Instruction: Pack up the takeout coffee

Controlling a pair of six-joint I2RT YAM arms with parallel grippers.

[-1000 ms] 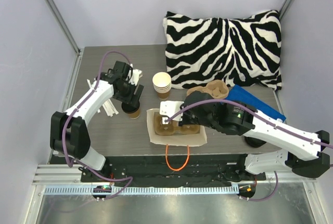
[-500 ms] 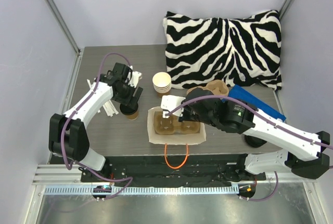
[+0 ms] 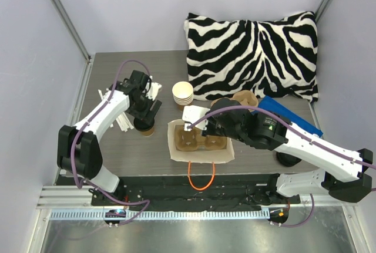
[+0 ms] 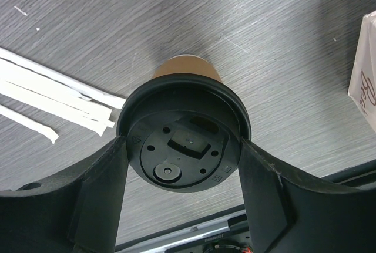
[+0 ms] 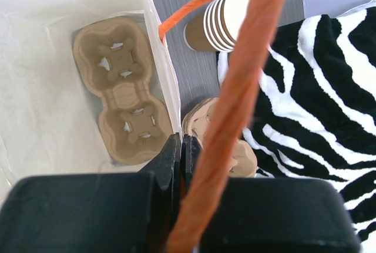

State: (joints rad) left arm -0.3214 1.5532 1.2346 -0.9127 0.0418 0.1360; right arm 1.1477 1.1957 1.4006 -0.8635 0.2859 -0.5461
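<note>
The takeout coffee (image 3: pixel 145 126), a brown paper cup with a black lid (image 4: pixel 183 141), stands on the table left of the bag. My left gripper (image 3: pixel 144 118) is over it, and its fingers (image 4: pixel 100 188) press both sides of the lid. A white paper bag (image 3: pixel 176 148) with orange handles (image 3: pixel 200 178) stands open at the front middle. A brown cardboard cup carrier (image 3: pixel 197 141) lies in it and also shows in the right wrist view (image 5: pixel 120 88). My right gripper (image 3: pixel 218 128) is shut on the bag's back rim (image 5: pixel 170 106).
A stack of cream cups (image 3: pixel 183 94) stands behind the bag. A second carrier (image 3: pixel 241 100) and a blue flat thing (image 3: pixel 288 115) lie to the right, under a zebra pillow (image 3: pixel 252 53). Wrapped straws (image 4: pixel 53 88) lie left of the coffee.
My right gripper has barely moved, and the bag stands about as open as before. My left gripper and the coffee have moved slightly.
</note>
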